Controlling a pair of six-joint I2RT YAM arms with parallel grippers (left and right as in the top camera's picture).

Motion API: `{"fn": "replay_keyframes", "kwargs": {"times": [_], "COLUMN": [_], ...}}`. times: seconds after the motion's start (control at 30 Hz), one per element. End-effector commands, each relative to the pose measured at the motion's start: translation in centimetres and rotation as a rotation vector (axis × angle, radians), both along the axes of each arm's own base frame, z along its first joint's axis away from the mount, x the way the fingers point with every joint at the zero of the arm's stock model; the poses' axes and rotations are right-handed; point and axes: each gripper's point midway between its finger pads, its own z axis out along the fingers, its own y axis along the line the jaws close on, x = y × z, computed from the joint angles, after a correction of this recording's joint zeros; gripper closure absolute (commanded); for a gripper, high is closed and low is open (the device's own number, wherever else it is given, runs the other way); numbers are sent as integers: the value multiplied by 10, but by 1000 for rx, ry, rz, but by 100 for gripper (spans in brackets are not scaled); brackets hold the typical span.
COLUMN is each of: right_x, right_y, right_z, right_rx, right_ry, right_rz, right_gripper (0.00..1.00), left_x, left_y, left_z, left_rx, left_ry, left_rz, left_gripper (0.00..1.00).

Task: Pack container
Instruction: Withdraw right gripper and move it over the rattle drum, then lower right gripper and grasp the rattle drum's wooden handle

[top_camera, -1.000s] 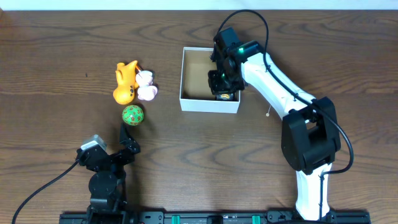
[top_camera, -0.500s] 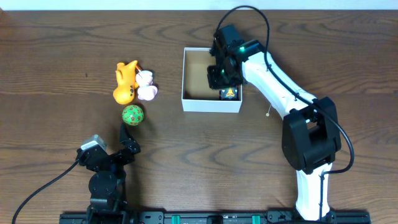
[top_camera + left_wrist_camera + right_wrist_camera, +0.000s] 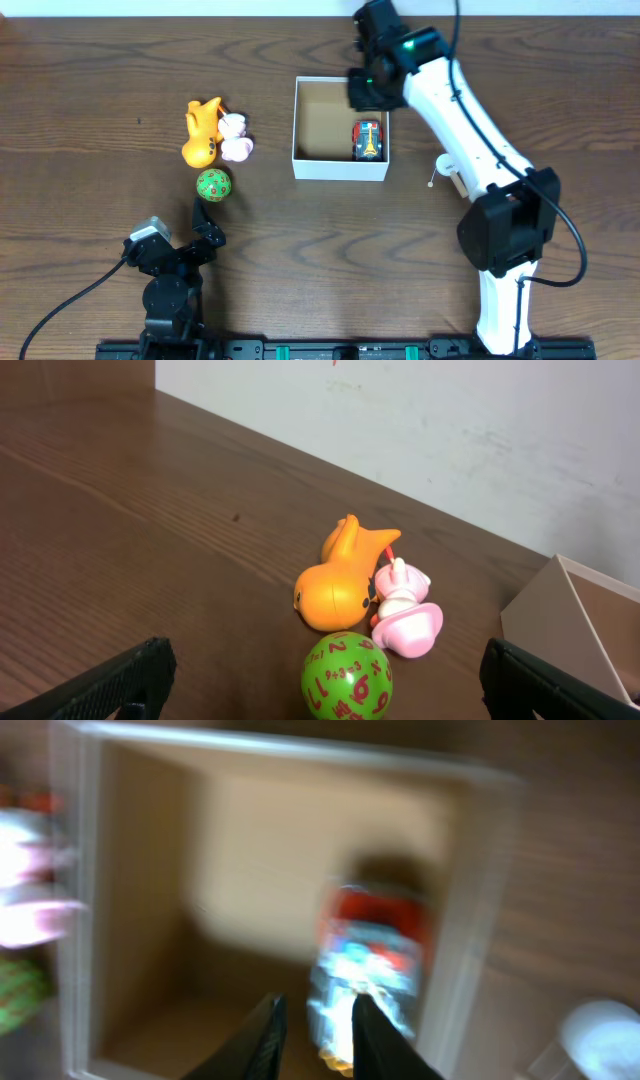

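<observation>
The container (image 3: pixel 340 168), a white-walled square box with a brown inside, stands at the table's middle back. A small red and blue toy car (image 3: pixel 369 141) lies in its right half. My right gripper (image 3: pixel 362 90) hangs above the box's far right corner, open and empty. In the right wrist view its fingers (image 3: pixel 315 1005) sit above the blurred car (image 3: pixel 375 960) without touching it, and the box wall (image 3: pixel 80 900) shows at the left. My left gripper (image 3: pixel 208 215) is open and empty near the front left, its jaws (image 3: pixel 325 660) facing the toys.
An orange duck (image 3: pixel 202 133), a pink toy (image 3: pixel 237 140) and a green number ball (image 3: pixel 213 185) lie left of the container, and also in the left wrist view: the duck (image 3: pixel 335 585), the pink toy (image 3: pixel 405 622), the ball (image 3: pixel 347 675). A small white object (image 3: pixel 445 167) lies right of the box.
My right gripper let go of the toy car inside the container and rose up and back. The car now lies uncovered in the box. The left arm has not moved.
</observation>
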Motion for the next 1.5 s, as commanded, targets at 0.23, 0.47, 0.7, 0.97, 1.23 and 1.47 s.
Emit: {"fn": "replay_keyframes", "kwargs": {"times": [0.23,0.47,0.7,0.97,1.23,1.47], "right_x": [-39,-56,-64,-76,-91,-116], "right_y": [-129,-157,-167,-163,-159,-173], "right_z": [10,8,3,-18,-58,-92], "right_rx": [-286,-355,-314,-251,-225,-219], "right_ry": [176,286,348,420,487,580], "right_rz": [-383,-117,-39,89,186,165], "right_gripper": [62,54,56,57,64,60], "left_x": [0,0,0,0,0,0], "left_y": [1,1,2,1,1,1], "left_z": [-15,-15,-15,-15,-15,-15], "left_rx": [23,23,23,23,23,23], "left_ry": [42,42,42,42,42,42], "left_rz": [3,3,3,3,3,3], "left_gripper": [2,2,2,2,2,2]}}
